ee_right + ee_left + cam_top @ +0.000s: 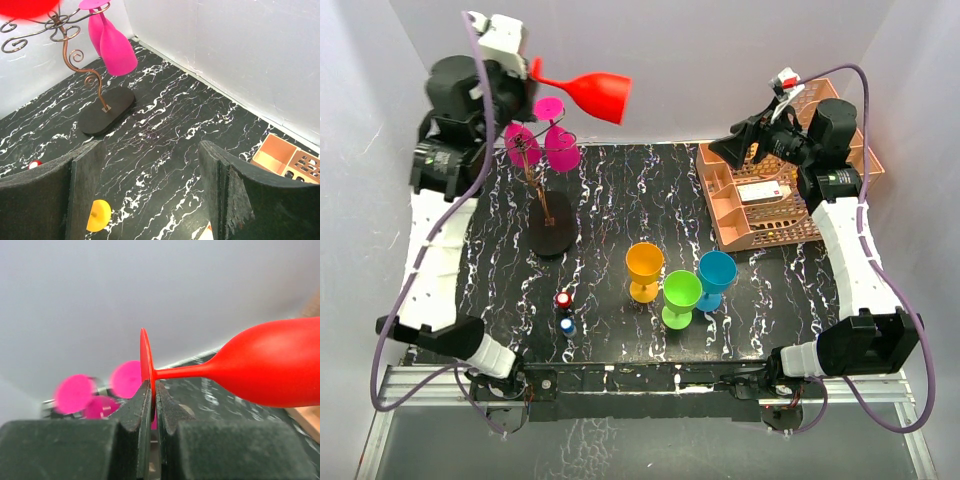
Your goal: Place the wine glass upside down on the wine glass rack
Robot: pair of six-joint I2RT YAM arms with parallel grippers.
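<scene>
**Item 1, left tool** (154, 400). Raised above the far left corner of the black marbled desk (620, 200). The jaws are closed almost completely and are clamped on the thin disc foot of the red plastic wine glass (595, 95).

**Item 2, red plastic wine glass.** It is carried in the air on its side, with the foot to the left and the bowl pointing right. It is above and slightly beyond the rack, and it is not touching the rack.

**Item 3, wine glass rack** (102, 107). A dark wire stand with scrolled arms, a copper stem and a black oval base, set on the far left of the desk. Two pink glasses (560, 148) are hung from it with their bowls down.

**Item 4, right tool** (150, 185). The jaws are spread wide and nothing is held. It is poised over the peach plastic basket (712, 190) at the far right, well apart from the rack.

**Item 5, other stock.** An orange goblet (644, 268), a green goblet (681, 297) and a blue goblet (716, 275) are grouped at the near centre.

**Handling note (judgement).**
- The step in hand is taken to be the approach to the rack.
- The wrist should be rolled until the bowl hangs downward.
- An unoccupied scroll arm should be chosen.
- The stem should be slid between the wires from the open end, at a level where the foot passes just above them.
- The pink glasses should be given room, since a knock could unseat them.
- As only the edge of the foot is gripped, rotation should be slow.
- Release should be withheld until the foot is borne by the wires.
</scene>
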